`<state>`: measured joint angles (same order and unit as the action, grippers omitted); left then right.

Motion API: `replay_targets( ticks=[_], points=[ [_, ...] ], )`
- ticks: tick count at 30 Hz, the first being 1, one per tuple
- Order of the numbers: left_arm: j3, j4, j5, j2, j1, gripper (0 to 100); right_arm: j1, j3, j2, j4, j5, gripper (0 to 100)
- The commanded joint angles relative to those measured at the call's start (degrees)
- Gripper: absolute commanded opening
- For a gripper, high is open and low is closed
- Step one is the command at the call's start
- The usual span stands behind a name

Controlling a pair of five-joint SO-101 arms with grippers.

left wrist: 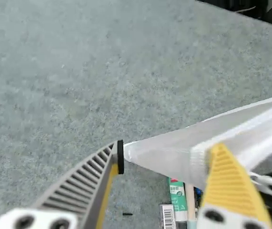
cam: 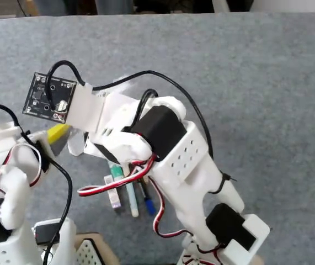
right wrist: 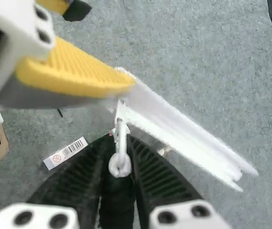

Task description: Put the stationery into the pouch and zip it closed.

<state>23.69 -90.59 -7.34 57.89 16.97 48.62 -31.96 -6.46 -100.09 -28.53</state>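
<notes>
The pouch (right wrist: 183,138) looks soft, light and likely to sag, best held with left gripper (left wrist: 169,151) clamped on its end and, as now, right gripper (right wrist: 120,145) pinching its zipper pull (right wrist: 119,166).

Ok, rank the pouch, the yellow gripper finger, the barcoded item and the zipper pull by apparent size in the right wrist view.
1-2. pouch and yellow finger: these look alike, and the finger is nearer the camera, so unranked.
3. barcoded item
4. zipper pull, only slightly smaller.
</notes>
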Motion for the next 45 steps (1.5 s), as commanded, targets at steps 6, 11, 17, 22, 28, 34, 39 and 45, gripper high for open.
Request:
replay_targets(
  ticks=[6, 11, 17, 22, 28, 34, 39, 45],
  points=[
    [7.2, -0.6, 1.8, -1.2, 1.5, 5, -1.8, -3.0, -0.4, -0.1, 0.1, 1.2],
    [7.2, -0.5, 1.8, -1.2, 1.5, 3, -1.9, -2.8, -0.7, -0.3, 0.1, 1.2],
    [7.3, -0.6, 1.8, -1.3, 1.5, 3, -2.8, -2.8, -0.7, -0.4, 0.1, 1.2],
    [7.3, -0.6, 1.8, -1.5, 1.5, 3, -6.6, -3.0, -0.8, -0.4, 0.0, 1.2],
    [7.3, -0.6, 1.8, -1.7, 1.5, 3, -8.1, -2.9, -1.4, -0.7, -0.1, 1.2],
    [7.3, -0.7, 1.8, -1.7, 1.5, 3, -8.4, -2.7, -4.1, -0.7, 0.0, 1.2],
    [7.3, -0.7, 1.8, -1.8, 1.5, 3, -11.9, -2.7, -5.2, -0.7, 0.1, 1.2],
    [7.3, -0.7, 1.8, -1.8, 1.5, 3, -12.0, -2.9, -7.1, -0.5, 0.1, 1.2]
  ],
)
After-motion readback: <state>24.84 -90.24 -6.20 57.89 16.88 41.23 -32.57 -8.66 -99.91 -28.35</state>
